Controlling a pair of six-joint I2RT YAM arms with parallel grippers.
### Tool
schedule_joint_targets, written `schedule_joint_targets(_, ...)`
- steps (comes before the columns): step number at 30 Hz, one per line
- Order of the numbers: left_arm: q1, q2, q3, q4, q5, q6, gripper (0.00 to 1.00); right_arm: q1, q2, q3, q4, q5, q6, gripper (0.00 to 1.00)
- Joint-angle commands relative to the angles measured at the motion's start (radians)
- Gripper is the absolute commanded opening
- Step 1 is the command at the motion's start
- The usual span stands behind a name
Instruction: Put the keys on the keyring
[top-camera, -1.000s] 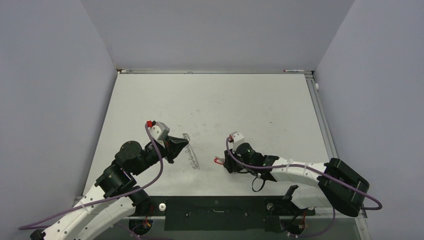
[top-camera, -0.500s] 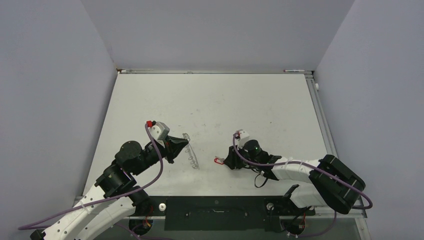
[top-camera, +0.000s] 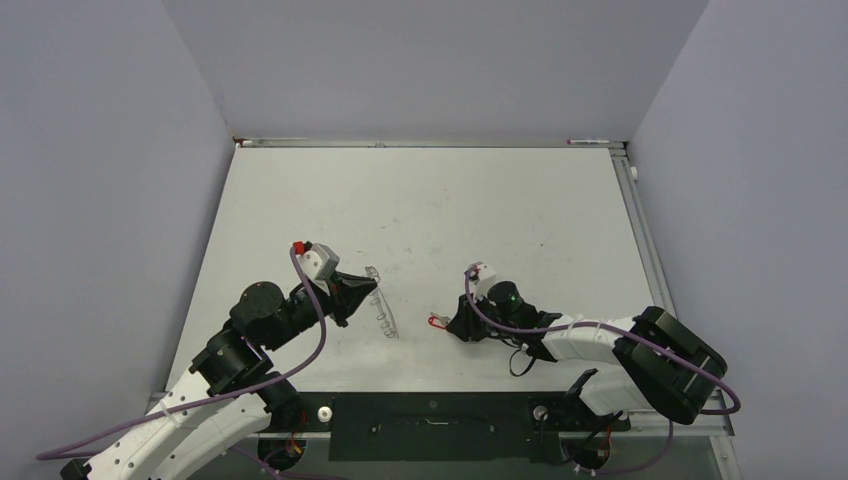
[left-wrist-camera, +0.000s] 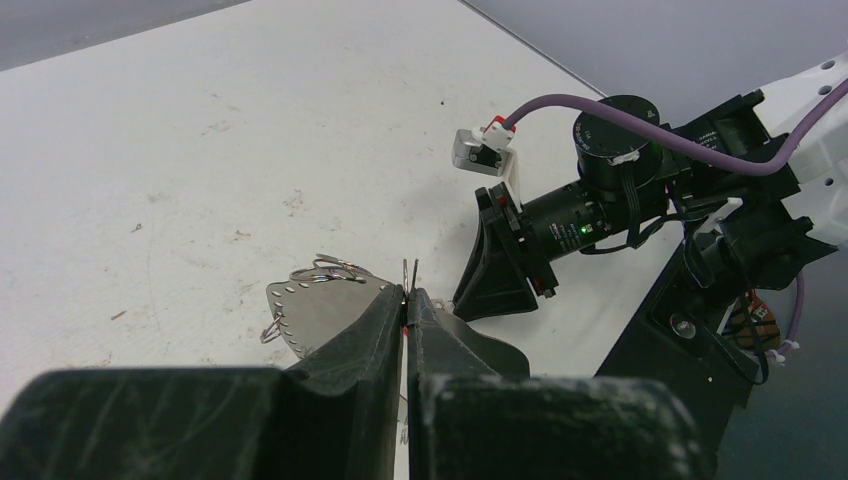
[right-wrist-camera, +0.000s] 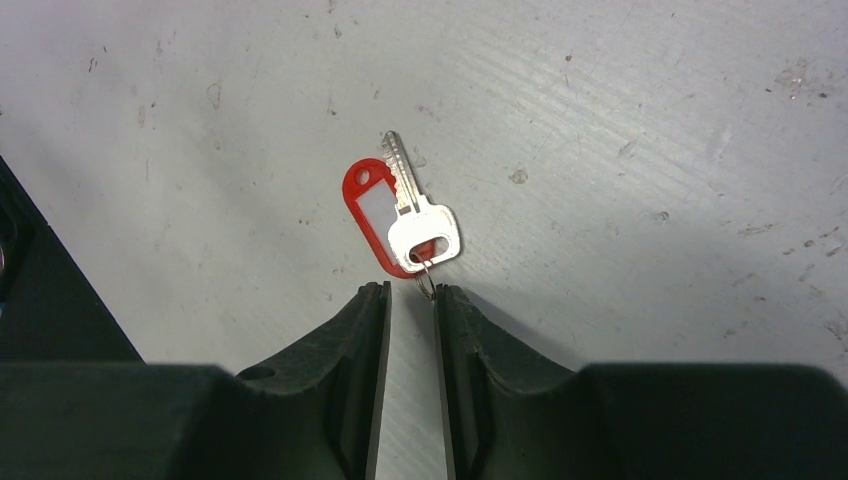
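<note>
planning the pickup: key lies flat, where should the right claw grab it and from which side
Probably the silvery head, pinched across its side edges by the right claw coming from the ring end: the key lies flat, blade pointing away, and the red tag lies partly under it.

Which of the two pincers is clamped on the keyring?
The left pincer: its jaws are shut on the thin silvery keyring. The right pincer has its jaws apart, by the red-tagged key.

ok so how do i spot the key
On the white table, look just off the right pincer. The key lies flat there, small and silver, overlapping a red tag with a white window; nothing else lying on the table is red.
</note>
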Motion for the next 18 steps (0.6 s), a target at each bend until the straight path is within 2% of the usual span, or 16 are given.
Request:
schedule_joint_targets(1, 0.007, -0.001, 0.006, 0.072, 0.009, -0.007, 0.0, -0.002, -0.001, -0.013, 0.054, -0.004, 0.005, 0.23)
schedule_joint_targets(18, 0.007, 0.001, 0.006, 0.07, 0.006, -0.007, 0.0, -0.002, 0.031, 0.002, 0.064, 0.016, -0.006, 0.2)
